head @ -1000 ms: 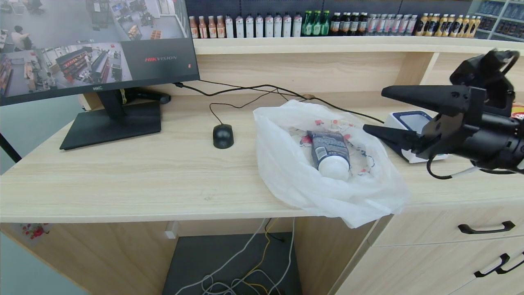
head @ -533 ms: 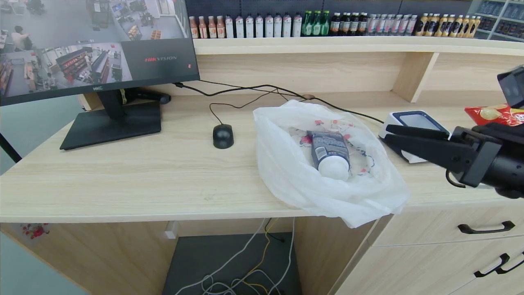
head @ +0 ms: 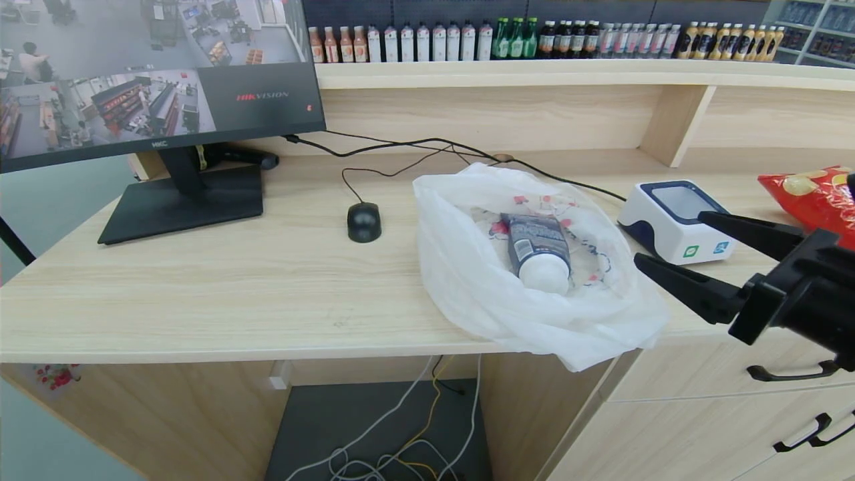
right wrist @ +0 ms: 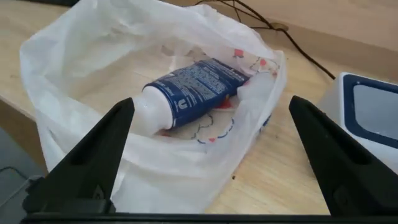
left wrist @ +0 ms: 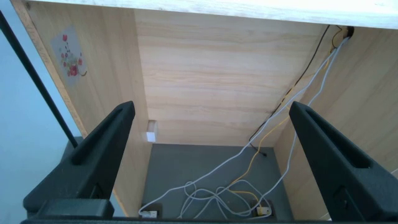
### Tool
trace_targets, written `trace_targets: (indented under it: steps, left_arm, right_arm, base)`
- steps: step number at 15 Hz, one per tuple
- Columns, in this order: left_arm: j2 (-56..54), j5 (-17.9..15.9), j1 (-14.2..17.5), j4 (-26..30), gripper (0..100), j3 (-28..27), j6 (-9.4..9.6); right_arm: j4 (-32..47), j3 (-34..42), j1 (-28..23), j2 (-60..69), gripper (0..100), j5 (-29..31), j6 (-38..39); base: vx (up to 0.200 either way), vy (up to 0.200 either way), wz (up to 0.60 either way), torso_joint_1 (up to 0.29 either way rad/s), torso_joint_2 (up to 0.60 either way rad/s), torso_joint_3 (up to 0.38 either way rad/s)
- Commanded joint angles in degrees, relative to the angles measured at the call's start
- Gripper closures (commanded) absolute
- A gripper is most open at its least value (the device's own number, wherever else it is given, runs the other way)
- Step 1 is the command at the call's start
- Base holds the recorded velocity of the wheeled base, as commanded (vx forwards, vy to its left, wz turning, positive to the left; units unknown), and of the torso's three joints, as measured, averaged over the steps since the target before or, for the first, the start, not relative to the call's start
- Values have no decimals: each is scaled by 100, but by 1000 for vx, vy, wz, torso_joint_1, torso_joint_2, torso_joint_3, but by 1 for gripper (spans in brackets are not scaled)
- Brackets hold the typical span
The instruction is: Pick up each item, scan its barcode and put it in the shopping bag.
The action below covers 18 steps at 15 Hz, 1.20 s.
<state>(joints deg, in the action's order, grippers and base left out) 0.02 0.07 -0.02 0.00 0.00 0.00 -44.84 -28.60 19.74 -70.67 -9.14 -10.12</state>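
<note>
Right tool [head: 668, 236] spread, near scanner [head: 676, 230]. Bottle [head: 538, 247] lies in bag [head: 528, 321]. Left tool [left wrist: 210, 109] spread, below counter [head: 267, 300].

Bright even light, soft shadows, edge distortion

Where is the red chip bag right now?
The red chip bag lies on the counter at the head view's far right, behind and right of the barcode scanner, beyond the open right gripper.
</note>
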Motion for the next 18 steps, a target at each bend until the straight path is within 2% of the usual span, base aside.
trace_targets:
  steps: [1,4,7,10,13,16,18]
  left_arm:
    - [-2,1,2,0,0,0,0]
    - [-2,1,2,0,0,0,0]
    - [-2,1,-6,0,0,0,9]
    - [-2,1,2,0,0,0,-18]
    - [-2,1,-6,0,0,0,0]
    - [-2,1,2,0,0,0,0]
    - [-2,1,-6,0,0,0,-9]
  right_arm:
    - [-34,460,30,475,0,334,-17]
    - [-166,909,-22,818,0,554,265]
    - [-825,1128,-93,730,0,554,432]
    - [-1194,1515,-392,800,0,554,441]
    - [-1449,1014,-655,405,0,545,379]
    - [-2758,601,-980,-61,0,554,-140]
    - [-3172,874,-980,-26,0,572,-183]
  base:
    - [0,0,0,0,0,0]
    - [0,0,0,0,0,0]
    - [0,0,0,0,0,0]
    - [0,0,0,0,0,0]
    - [0,0,0,0,0,0]
    - [0,0,0,0,0,0]
    - [0,0,0,0,0,0]
